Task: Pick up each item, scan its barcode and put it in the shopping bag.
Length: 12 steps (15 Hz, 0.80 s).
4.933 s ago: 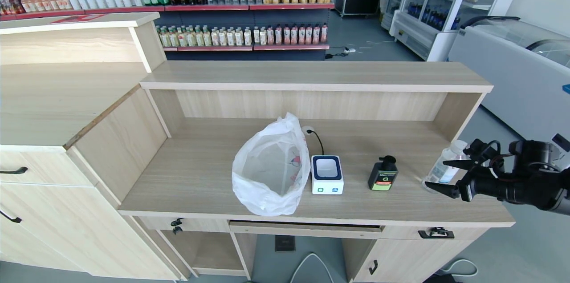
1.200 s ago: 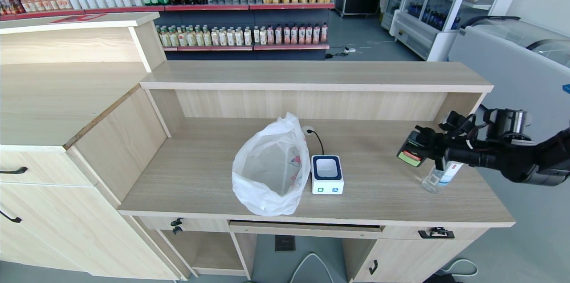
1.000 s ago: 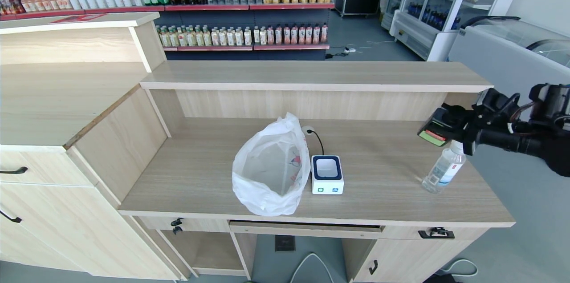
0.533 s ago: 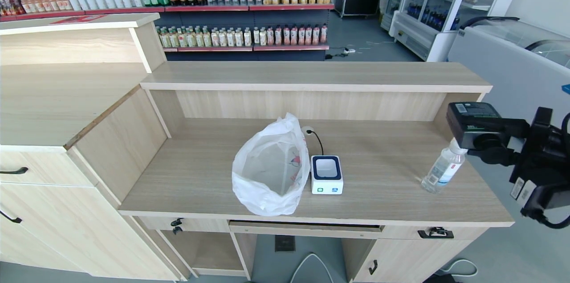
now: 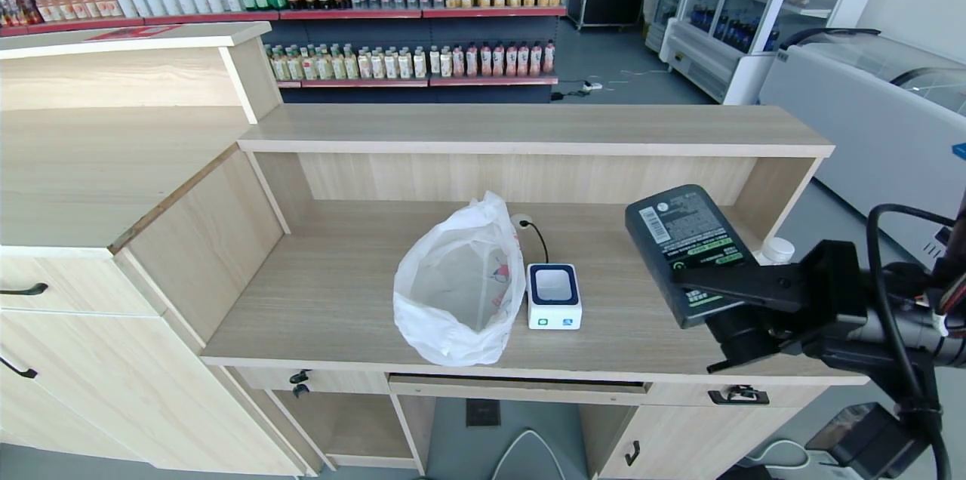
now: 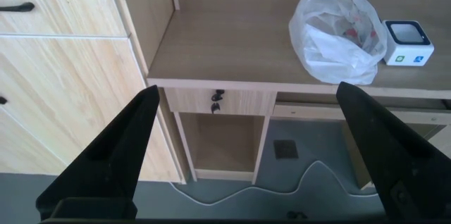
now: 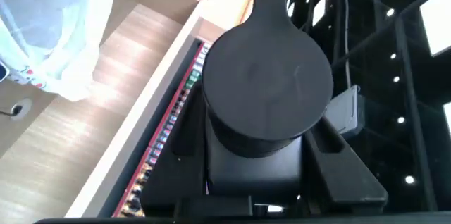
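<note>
My right gripper (image 5: 706, 308) is shut on the black pump bottle (image 5: 683, 246), held tilted above the right part of the counter, its back label with the barcode facing up. In the right wrist view the bottle's pump cap (image 7: 271, 90) sits between the jaws. The white scanner (image 5: 555, 296) lies at the counter's middle, left of the bottle and lower. The white shopping bag (image 5: 460, 285) stands open just left of the scanner. My left gripper (image 6: 246, 150) hangs open in front of the counter's left end, with the bag (image 6: 338, 30) and scanner (image 6: 409, 41) beyond it.
A clear plastic bottle's cap (image 5: 777, 248) peeks out behind my right arm near the counter's right end. The counter (image 5: 332, 291) has a raised back shelf (image 5: 528, 129) and side walls. Drawers and a cupboard (image 6: 63, 90) stand at the left.
My right gripper closed on the black pump bottle, lifted it off the counter, swung it out to the right, then brought it back nearer with the barcode label turned up.
</note>
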Motion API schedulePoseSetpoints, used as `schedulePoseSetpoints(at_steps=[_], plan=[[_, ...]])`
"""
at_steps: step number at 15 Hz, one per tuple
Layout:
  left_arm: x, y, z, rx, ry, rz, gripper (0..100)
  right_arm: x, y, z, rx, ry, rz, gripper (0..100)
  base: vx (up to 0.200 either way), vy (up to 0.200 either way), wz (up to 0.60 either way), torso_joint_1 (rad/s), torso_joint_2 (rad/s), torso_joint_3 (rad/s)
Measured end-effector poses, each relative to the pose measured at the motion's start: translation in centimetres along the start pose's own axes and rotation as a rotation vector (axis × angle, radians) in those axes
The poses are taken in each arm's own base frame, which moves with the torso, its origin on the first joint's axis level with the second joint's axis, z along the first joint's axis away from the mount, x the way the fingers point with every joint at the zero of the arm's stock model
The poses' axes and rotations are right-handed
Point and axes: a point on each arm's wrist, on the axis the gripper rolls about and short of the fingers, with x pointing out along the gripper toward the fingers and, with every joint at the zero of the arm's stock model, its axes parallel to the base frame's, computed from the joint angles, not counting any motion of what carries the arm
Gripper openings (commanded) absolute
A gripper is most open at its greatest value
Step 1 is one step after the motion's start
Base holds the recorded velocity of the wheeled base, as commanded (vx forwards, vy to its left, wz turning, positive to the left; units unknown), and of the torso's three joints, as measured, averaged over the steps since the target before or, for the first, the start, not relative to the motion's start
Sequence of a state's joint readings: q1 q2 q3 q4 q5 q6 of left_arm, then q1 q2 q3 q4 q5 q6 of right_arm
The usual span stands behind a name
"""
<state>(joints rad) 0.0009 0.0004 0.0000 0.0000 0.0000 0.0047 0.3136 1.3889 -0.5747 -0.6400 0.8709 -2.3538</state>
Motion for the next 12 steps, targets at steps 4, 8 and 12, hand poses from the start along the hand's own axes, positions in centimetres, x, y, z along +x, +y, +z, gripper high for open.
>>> schedulePoseSetpoints(at_steps=[4, 8, 12], plan=[[0.0, 0.0, 0.0, 0.000, 0.000, 0.001, 100, 1.8, -1.4, 1.9, -0.043, -0.111, -0.082, 0, 0.000, 0.000, 0.00, 0.000, 0.00, 0.000], [0.0, 0.0, 0.0, 0.000, 0.000, 0.000, 100, 1.4, -2.1, 2.8, -0.090, -0.127, -0.110, 0, 0.000, 0.000, 0.00, 0.000, 0.00, 0.000], [0.0, 0.0, 0.0, 0.000, 0.000, 0.000, 100, 0.7, -3.1, 4.0, -0.172, -0.146, -0.148, 0, 0.000, 0.000, 0.00, 0.000, 0.00, 0.000]])
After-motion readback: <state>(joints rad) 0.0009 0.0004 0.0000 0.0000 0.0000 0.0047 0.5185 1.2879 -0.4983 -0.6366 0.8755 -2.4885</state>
